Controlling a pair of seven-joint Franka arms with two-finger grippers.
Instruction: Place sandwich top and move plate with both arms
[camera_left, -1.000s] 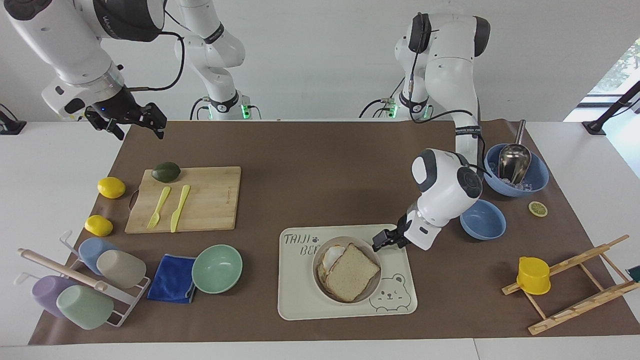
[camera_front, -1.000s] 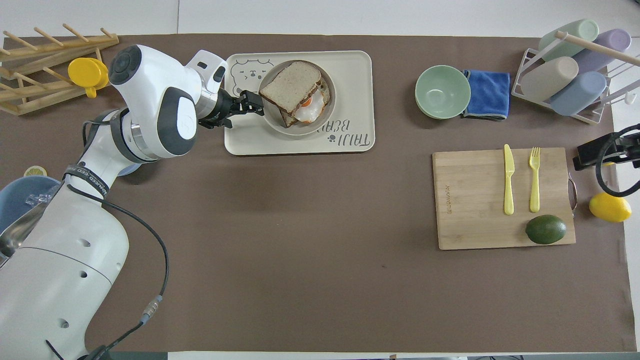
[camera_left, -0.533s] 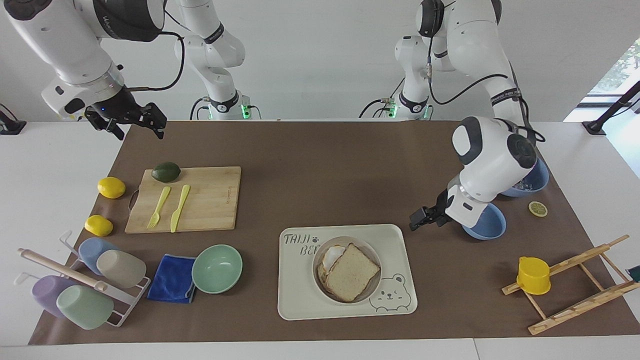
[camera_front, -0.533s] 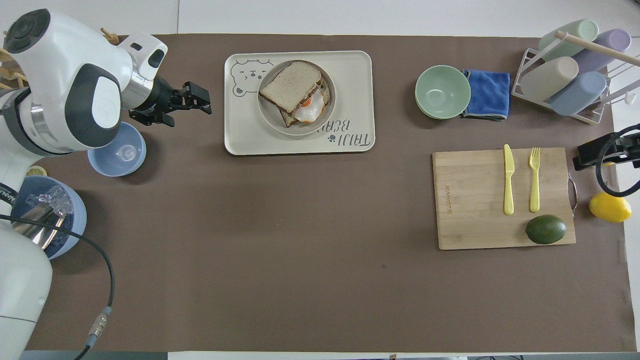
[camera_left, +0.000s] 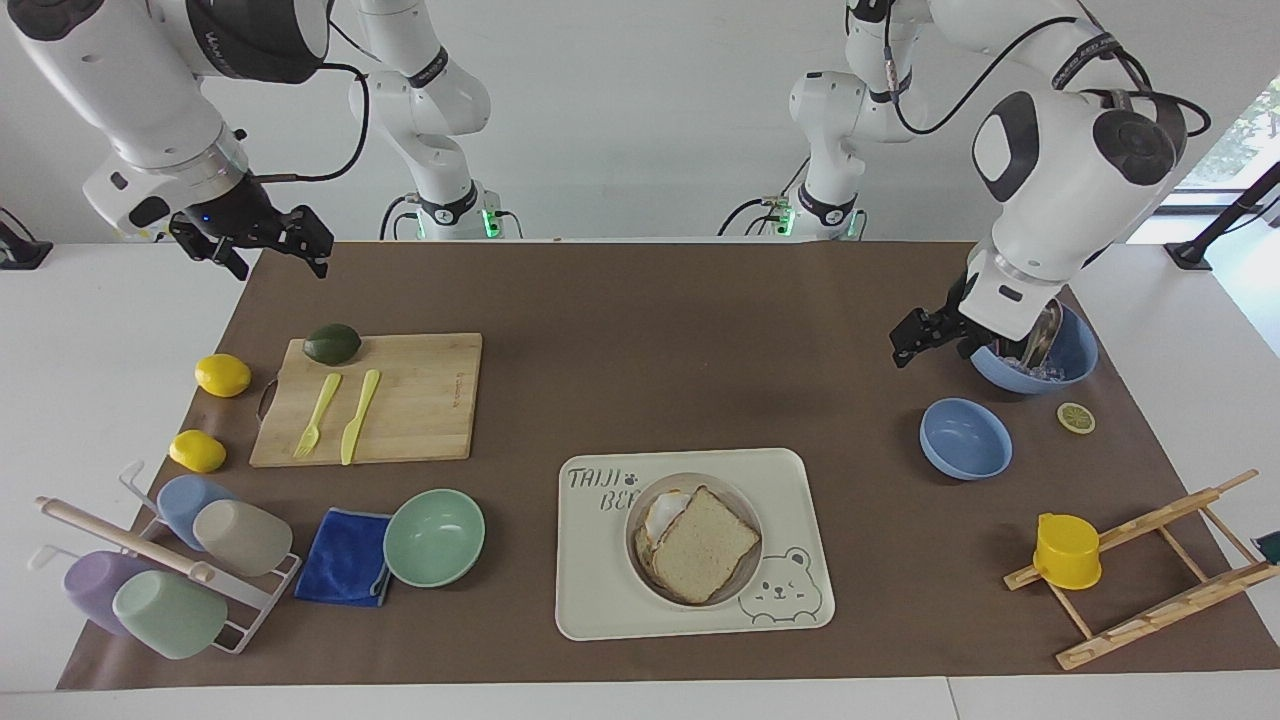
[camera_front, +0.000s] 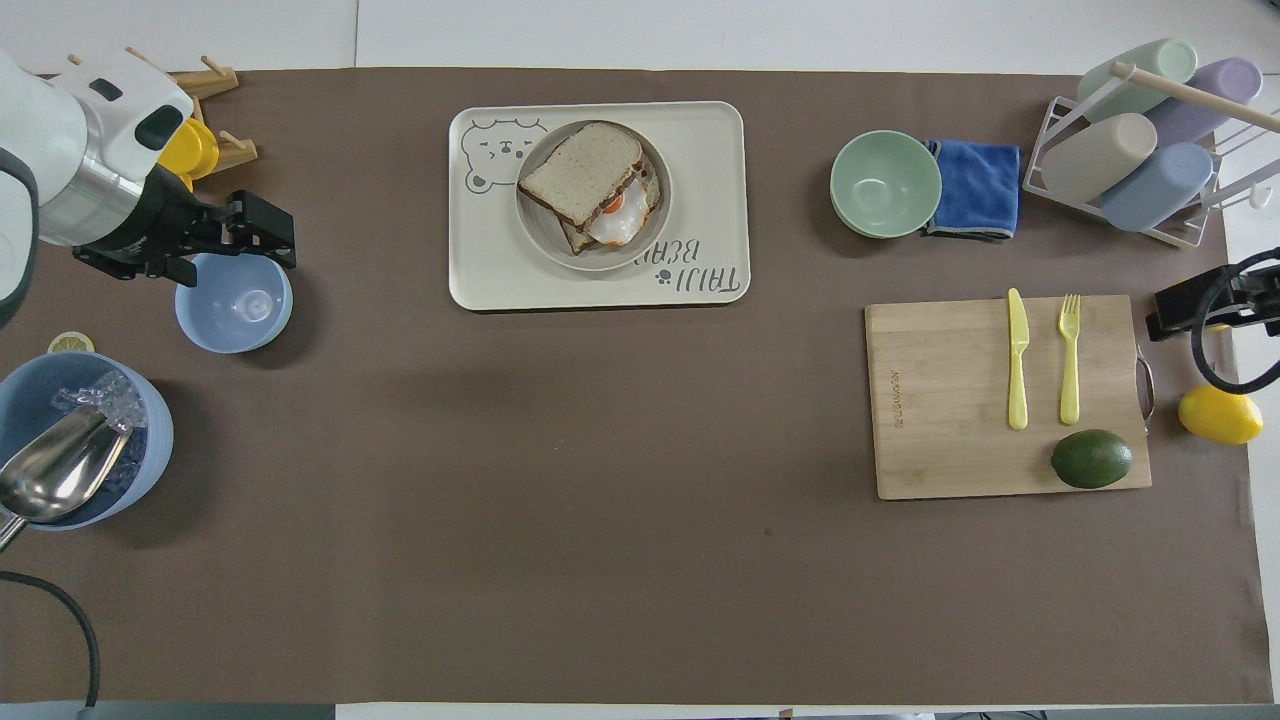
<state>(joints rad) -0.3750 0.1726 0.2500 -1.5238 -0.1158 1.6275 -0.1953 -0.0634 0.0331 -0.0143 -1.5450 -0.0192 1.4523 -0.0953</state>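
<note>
The sandwich top (camera_left: 705, 545) is a plain slice of bread. It lies on the slice with the fried egg, on the round plate (camera_left: 733, 592). Both also show in the overhead view, the sandwich top (camera_front: 582, 172) on the plate (camera_front: 545, 238). My left gripper (camera_left: 912, 345) is open and empty. It is raised over the mat beside the small blue bowl (camera_front: 235, 302), well apart from the plate. It also shows in the overhead view (camera_front: 268, 230). My right gripper (camera_left: 278, 248) is open and empty. It waits raised near the mat's edge at the right arm's end (camera_front: 1165, 315).
The plate stands in the cream bear tray (camera_left: 600, 600). A large blue bowl (camera_left: 1070, 362) with ice and a scoop is under my left arm. A cutting board (camera_left: 420, 400) holds an avocado, a fork and a knife. A mint bowl (camera_left: 434, 536) and a blue cloth lie beside the tray.
My left gripper has risen and drawn away from the plate toward the left arm's end of the table, leaving the bread on the sandwich. The right arm has not moved.
</note>
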